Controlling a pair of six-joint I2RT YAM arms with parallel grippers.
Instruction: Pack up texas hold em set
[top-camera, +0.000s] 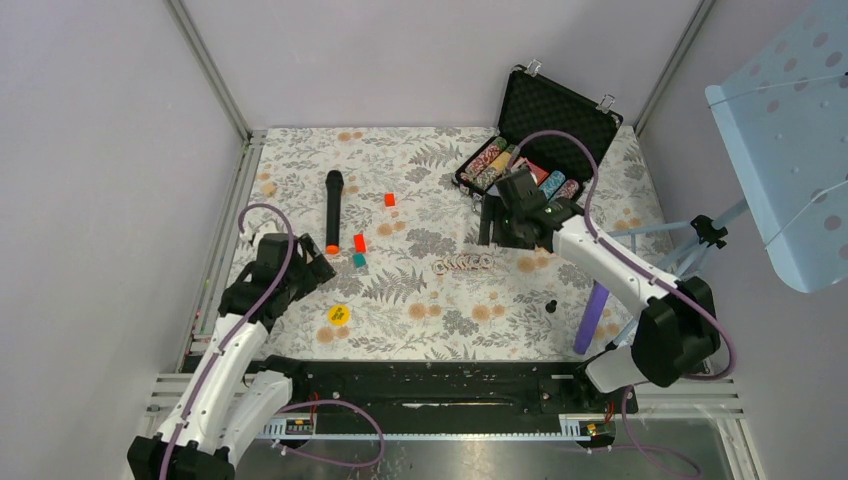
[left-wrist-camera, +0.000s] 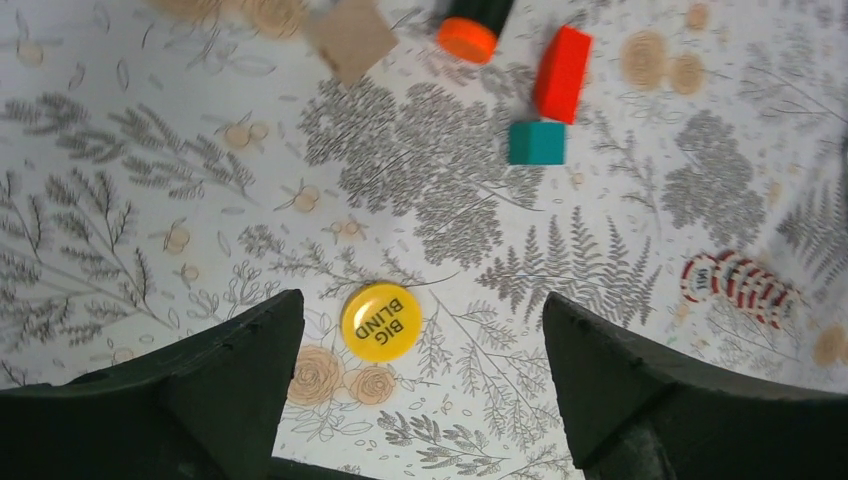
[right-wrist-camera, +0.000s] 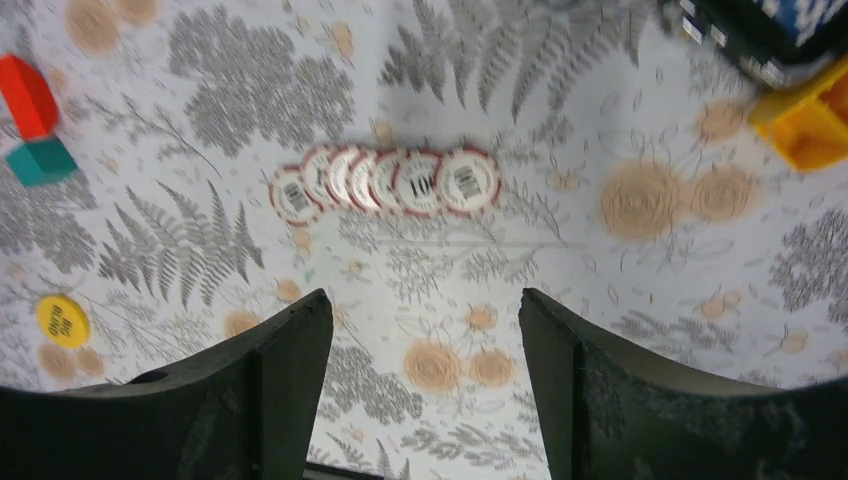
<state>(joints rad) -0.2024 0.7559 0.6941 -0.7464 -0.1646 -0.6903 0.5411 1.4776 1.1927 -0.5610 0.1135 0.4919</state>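
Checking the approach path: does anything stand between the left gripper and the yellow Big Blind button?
Nothing visible. The open left gripper hangs above the yellow button; only bare cloth lies between, the teal block farther off.

The desk (top-camera: 420, 330) wears a white cloth printed with grey fern leaves and tan roses, and near its front left corner lies a yellow button (left-wrist-camera: 381, 321) lettered BIG BLIND in black. At the middle, a row of chips (right-wrist-camera: 385, 182) shows white faces with red-striped rims, while the black briefcase (top-camera: 560, 110) at the back right corner holds multicoloured striped stacks (top-camera: 497, 165). The microphone (top-camera: 333, 210) is black with an orange end, beside a red block (left-wrist-camera: 561, 74) and a teal block (left-wrist-camera: 537, 142).
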